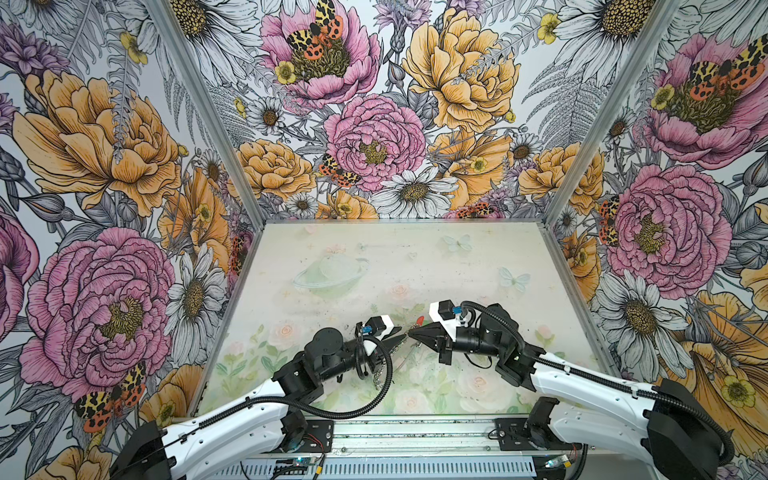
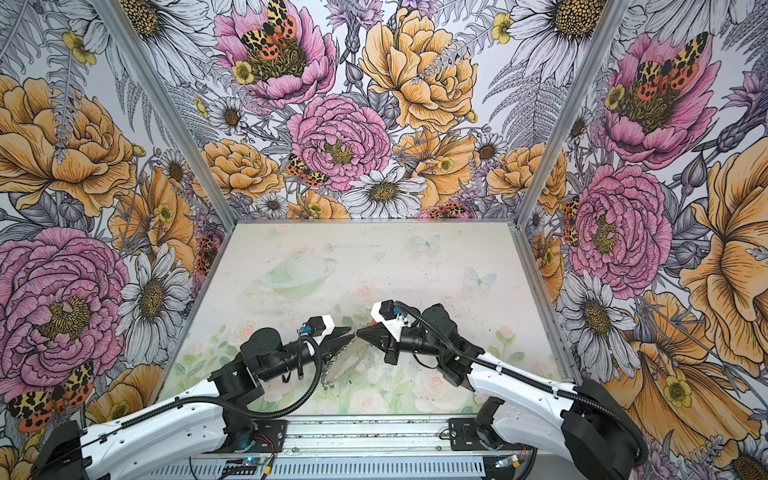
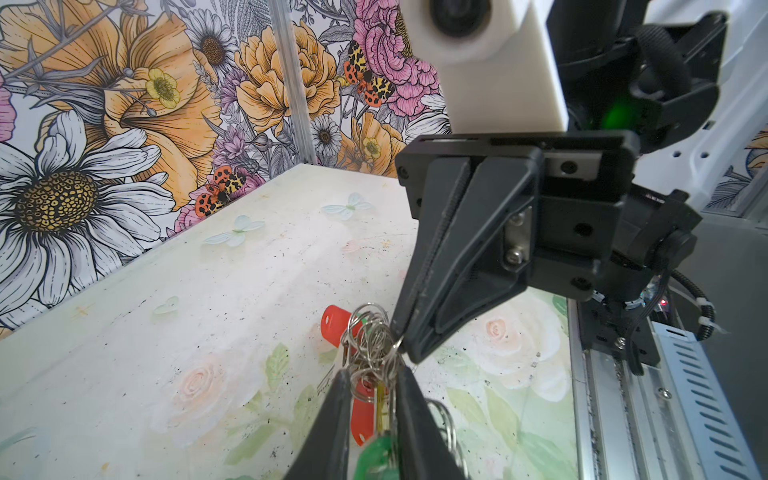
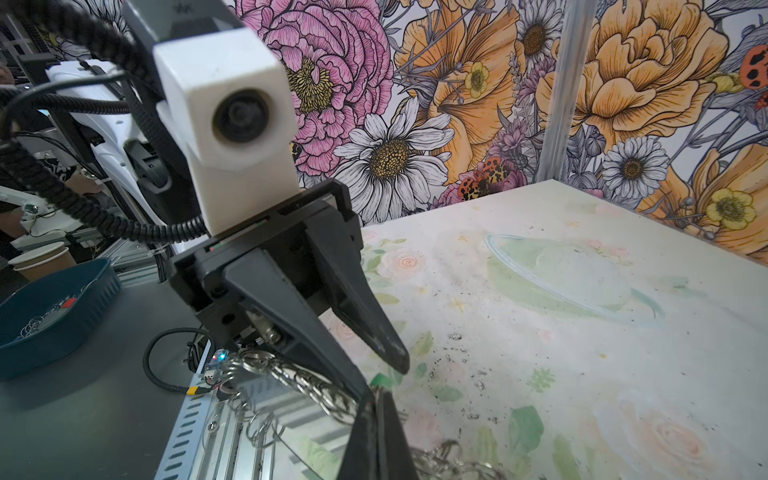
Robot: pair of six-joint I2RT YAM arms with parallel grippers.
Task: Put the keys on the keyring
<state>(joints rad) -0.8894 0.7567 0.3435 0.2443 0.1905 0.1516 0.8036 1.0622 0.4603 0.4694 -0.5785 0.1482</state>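
Left tool point(image 3: 374, 376): fingers apart, straddling the bunch of small rings and tagged keys. Contact with them cannot be confirmed from these angles.
Right tool point(image 3: 405, 347): fingers together, pinched on the small rings of the keyring, its tip just beside the left tool's.
Keyring point(image 2: 328, 372): hangs beneath the two tools over the front middle of the bench point(image 1: 415, 266), hoop and ring chain drooping.
Keys point(image 3: 361, 417): red, yellow and green tags hang among the rings between the left tool's fingers. One red tag point(image 3: 334, 328) sticks out beyond.
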